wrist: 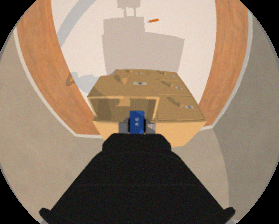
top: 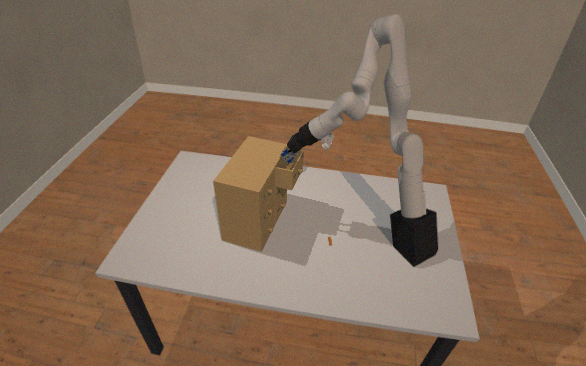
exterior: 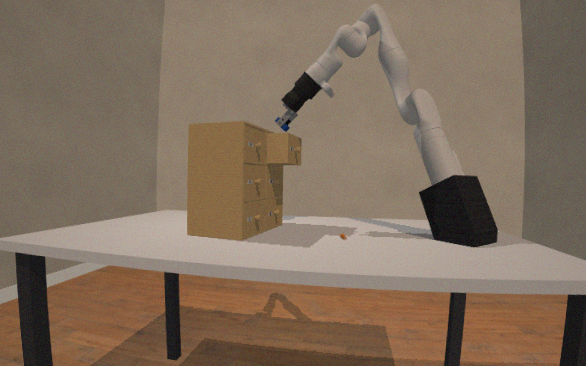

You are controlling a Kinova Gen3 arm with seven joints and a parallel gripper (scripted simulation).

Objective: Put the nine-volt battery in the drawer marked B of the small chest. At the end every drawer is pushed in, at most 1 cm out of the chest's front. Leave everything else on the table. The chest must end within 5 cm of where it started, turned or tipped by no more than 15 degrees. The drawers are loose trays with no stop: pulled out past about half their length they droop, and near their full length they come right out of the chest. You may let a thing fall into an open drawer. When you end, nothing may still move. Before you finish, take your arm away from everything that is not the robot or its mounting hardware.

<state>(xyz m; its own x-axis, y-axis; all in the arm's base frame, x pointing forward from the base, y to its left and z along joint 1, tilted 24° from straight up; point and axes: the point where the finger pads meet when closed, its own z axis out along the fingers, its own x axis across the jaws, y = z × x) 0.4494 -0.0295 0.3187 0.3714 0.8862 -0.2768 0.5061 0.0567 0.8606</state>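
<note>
- The battery (exterior: 283, 125), blue, is clamped between the fingers of the end effector (exterior: 282, 123), held just above the pulled-out top drawer (exterior: 284, 148) of the chest (exterior: 215, 180).
- Judged step: release into that drawer. The drop is best made with the battery well inside the drawer walls; in the wrist view it sits over the tray opening, though how centred it is cannot be told.
- The fingers should be parted slowly, from low above the tray, so that no bounce carries the battery out.
- The drawer's label cannot be read; that it is B is assumed.
- The drawer appears moderately extended and level; afterwards a gentle straight push is judged necessary, as the chest may slide.
- The other drawers appear shut.
- A small orange item (top: 330, 242) lies on the surface (top: 208, 280), well apart from the chest and out of the way.
</note>
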